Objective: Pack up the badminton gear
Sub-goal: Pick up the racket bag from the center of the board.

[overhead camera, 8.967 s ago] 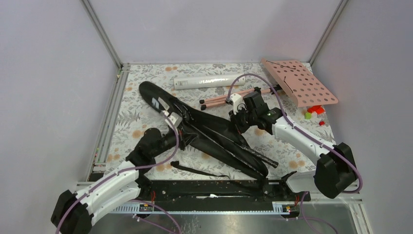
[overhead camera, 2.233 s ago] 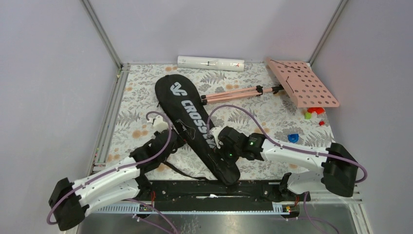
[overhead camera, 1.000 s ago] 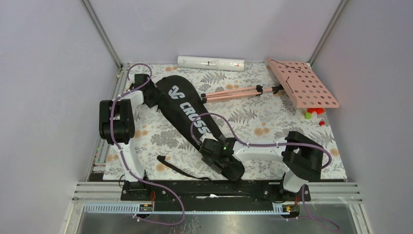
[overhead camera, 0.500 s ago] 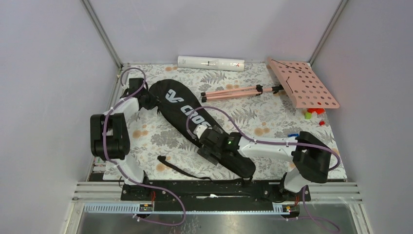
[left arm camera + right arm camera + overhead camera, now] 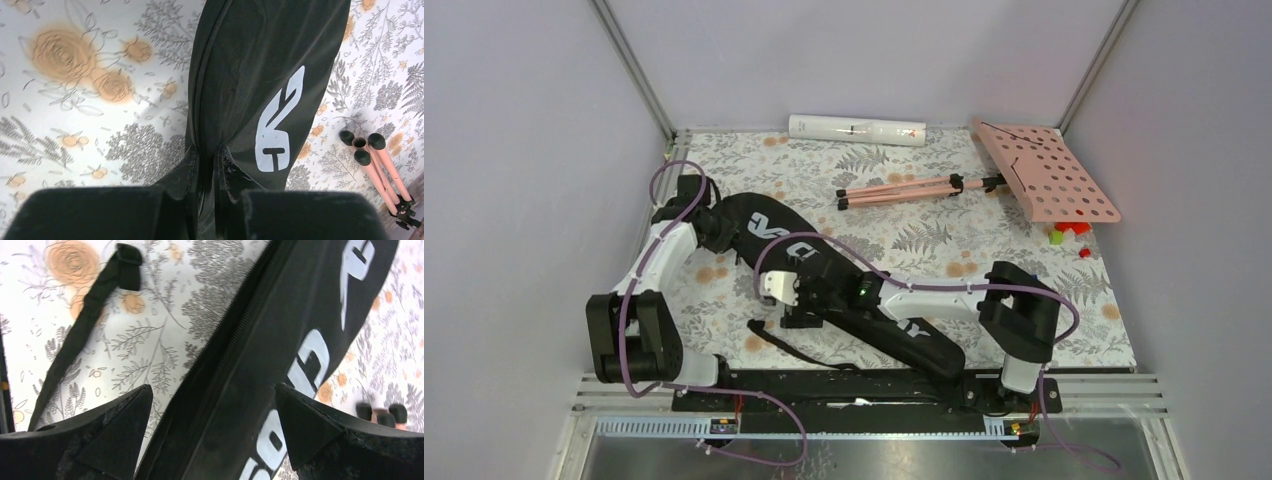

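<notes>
Pale lilac walls [image 5: 854,50] box in a surface [image 5: 984,235] covered with a floral print. The black racket-shaped bag [image 5: 759,222] lies slantwise across it, its wide end toward the far left and its narrow end near the front rail by my right arm's base. My left fingers [image 5: 181,182] are pinched together on the fabric at the bag's wide end, close to the white logo. My right fingers [image 5: 112,427] stand wide apart, astride the bag's middle where the zip runs along its edge; they grip nothing. The bag's strap [image 5: 789,348] trails loose on the surface just to the near side of the bag. The long white tube [image 5: 856,129] lies along the back wall, well apart from the bag. A pink music stand [image 5: 1044,170] lies at the far right, with small coloured blocks [image 5: 1069,230] just beside it.
</notes>
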Controlling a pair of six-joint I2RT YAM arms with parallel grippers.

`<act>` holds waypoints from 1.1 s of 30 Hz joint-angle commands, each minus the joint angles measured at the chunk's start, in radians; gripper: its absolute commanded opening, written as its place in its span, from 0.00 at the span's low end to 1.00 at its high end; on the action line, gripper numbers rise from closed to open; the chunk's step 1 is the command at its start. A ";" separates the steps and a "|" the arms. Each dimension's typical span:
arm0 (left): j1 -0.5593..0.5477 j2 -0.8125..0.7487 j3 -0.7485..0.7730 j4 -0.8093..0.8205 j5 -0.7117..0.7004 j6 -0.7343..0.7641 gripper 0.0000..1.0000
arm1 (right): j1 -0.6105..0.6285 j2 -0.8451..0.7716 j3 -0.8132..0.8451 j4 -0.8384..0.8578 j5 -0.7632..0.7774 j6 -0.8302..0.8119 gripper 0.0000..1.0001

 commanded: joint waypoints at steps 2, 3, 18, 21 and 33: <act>-0.001 -0.064 -0.017 -0.190 -0.048 -0.035 0.00 | 0.065 0.025 0.036 0.081 -0.055 -0.146 1.00; -0.003 -0.073 -0.016 -0.200 -0.048 -0.036 0.00 | 0.075 0.046 0.039 0.094 -0.011 -0.154 1.00; -0.007 -0.224 -0.066 -0.225 -0.056 -0.063 0.00 | 0.102 0.196 0.097 0.164 0.363 -0.212 0.27; -0.008 -0.254 -0.072 -0.217 -0.040 -0.057 0.00 | 0.102 0.161 0.066 0.204 0.386 -0.219 0.01; -0.122 -0.519 0.060 -0.015 0.144 0.269 0.99 | -0.074 -0.158 0.040 -0.269 -0.056 -0.320 0.00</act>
